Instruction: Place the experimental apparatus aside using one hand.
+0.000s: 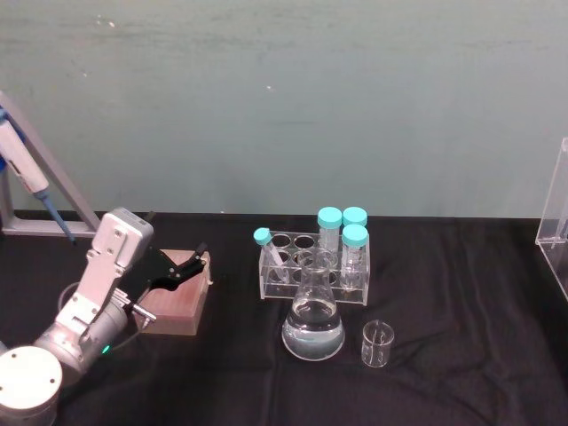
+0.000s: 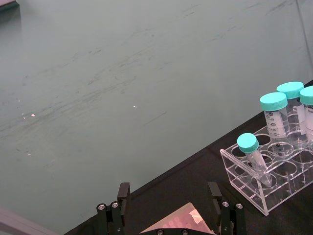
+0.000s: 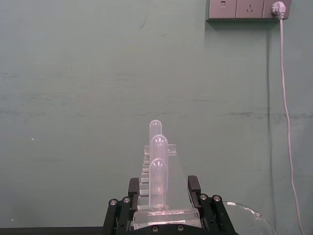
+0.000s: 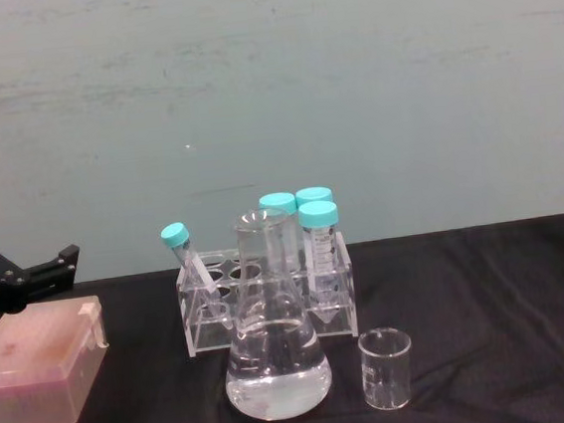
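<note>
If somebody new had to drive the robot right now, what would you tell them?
Left gripper: open, holding nothing, above the pink box at the table's left.
Right gripper: at the acrylic stand, far right of the table.
Flask and beaker: front centre, before the tube rack, nothing touching them.
Done: stand is off to the side.
Left: flask and beaker.
</note>
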You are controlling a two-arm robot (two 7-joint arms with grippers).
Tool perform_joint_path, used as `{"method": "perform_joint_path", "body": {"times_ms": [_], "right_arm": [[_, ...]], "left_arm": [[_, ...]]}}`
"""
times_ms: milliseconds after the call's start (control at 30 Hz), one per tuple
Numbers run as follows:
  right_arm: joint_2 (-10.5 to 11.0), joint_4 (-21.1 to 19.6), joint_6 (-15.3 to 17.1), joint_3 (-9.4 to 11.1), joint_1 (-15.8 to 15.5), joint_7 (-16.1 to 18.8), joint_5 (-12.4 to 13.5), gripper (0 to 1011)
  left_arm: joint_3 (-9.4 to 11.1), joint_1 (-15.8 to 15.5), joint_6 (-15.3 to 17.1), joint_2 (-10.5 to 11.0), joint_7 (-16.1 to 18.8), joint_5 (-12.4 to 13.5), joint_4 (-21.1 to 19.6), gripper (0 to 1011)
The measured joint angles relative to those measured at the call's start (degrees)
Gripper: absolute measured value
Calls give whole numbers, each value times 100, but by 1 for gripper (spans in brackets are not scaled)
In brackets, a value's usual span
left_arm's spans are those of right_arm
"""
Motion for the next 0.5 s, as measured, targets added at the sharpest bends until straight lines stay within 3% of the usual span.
{"method": "perform_joint_path", "body": {"times_ms": [500], "right_arm": [[5, 117, 20, -29, 51, -7, 23, 612]], "left_arm": [[0, 1, 0, 0, 0, 0, 0, 1000]]}}
